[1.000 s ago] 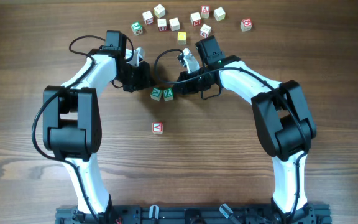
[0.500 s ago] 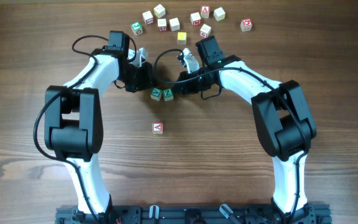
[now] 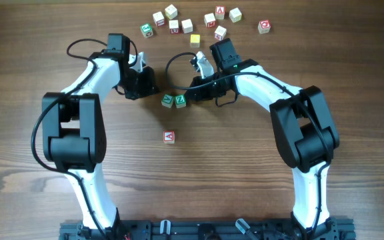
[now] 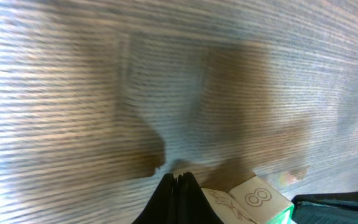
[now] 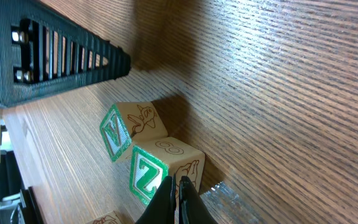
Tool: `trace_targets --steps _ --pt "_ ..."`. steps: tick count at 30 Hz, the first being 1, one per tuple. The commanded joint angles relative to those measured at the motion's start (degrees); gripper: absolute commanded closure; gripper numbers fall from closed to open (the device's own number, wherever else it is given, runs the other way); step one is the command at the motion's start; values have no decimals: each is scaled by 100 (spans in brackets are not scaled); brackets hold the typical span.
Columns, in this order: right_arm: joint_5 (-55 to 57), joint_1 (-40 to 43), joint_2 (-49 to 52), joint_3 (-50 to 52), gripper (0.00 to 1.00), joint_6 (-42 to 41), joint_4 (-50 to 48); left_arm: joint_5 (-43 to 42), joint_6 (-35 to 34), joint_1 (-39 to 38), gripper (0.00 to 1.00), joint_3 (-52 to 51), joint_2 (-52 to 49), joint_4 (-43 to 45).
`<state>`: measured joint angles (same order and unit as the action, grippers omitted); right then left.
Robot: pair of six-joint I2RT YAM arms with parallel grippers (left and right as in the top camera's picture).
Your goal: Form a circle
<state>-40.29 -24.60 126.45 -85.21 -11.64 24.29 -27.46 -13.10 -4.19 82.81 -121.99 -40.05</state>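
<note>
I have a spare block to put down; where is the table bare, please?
Bare wood lies left of the left arm, right of the right arm, and around the A cube. Crowded: the far bunch and near the green cubes.

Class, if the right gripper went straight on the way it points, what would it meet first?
Most likely the green Z cube, which sits right at the tips of the shut right gripper; whether they touch is unclear.
</note>
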Motion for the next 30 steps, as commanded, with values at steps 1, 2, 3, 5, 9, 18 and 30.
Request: trace_targets --steps 1,2,3,5,9,18,30 --pt "-52 2 87 37 95 94 -28 31 92 -162 96 -35 -81 -20" --pt "-52 2 87 37 95 96 -28 31 92 -199 96 -35 -81 -20" --pt "-52 2 87 37 95 96 -28 31 92 -234 96 -35 -81 -22" --pt "-52 2 87 37 95 96 -28 31 92 -275 96 -35 -81 -17" --pt "-52 2 87 37 95 96 -28 31 92 -282 96 -35 -81 -11" --pt "17 2 87 37 95 87 -26 35 68 -155 96 -35 -81 153" --pt "1117 546 -315 24 52 -540 1058 33 68 1237 96 -35 -79 -426"
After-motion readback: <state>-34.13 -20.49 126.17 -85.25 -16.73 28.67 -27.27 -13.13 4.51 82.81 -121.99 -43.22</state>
